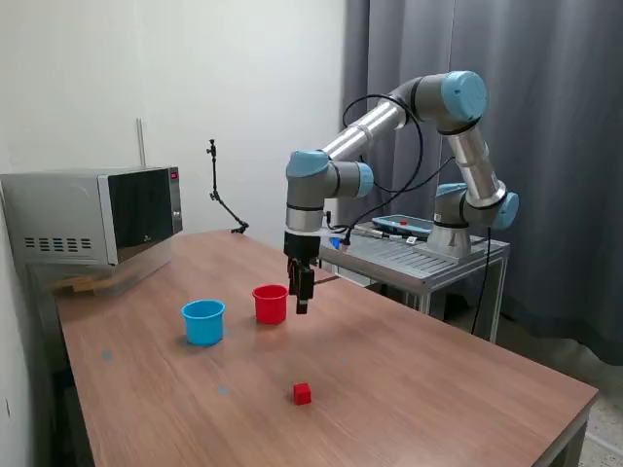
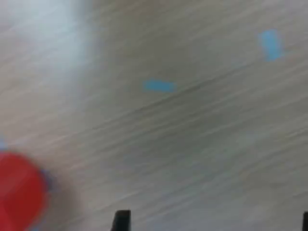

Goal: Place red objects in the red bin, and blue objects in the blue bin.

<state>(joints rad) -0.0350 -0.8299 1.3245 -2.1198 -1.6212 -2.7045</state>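
- Red cube (image 1: 303, 393) — the one loose task piece in sight — lies alone on the wooden table (image 1: 438, 389), well apart from both tubs.
- Gripper (image 1: 303, 292) points straight down just beside the red bin (image 1: 271, 304), on the exterior view's right of it and off to the side of its mouth; the wrist view is motion-blurred and shows the red bin (image 2: 19, 192) at the frame's corner.
- The fingers are parted: they read as one dark shape from outside, but two dark tips (image 2: 121, 220) show far apart in the wrist view. Nothing is seen held between them.
- Blue bin (image 1: 203, 322) stands near the red one, on the exterior view's left. No blue cubes are visible; whether any lie inside a tub cannot be seen.
- Risks, as I judge them: moving off low could clip the red rim and tip or shove the light tub; the small cube may skid or twist if the fingers close off-centre — though it sits well in from the table's edge.
- Small blue marks (image 2: 159, 86) dot the tabletop and could be mistaken for blue pieces.
- Microwave (image 1: 97, 219) stands at the far corner; no brand or writing is readable anywhere.
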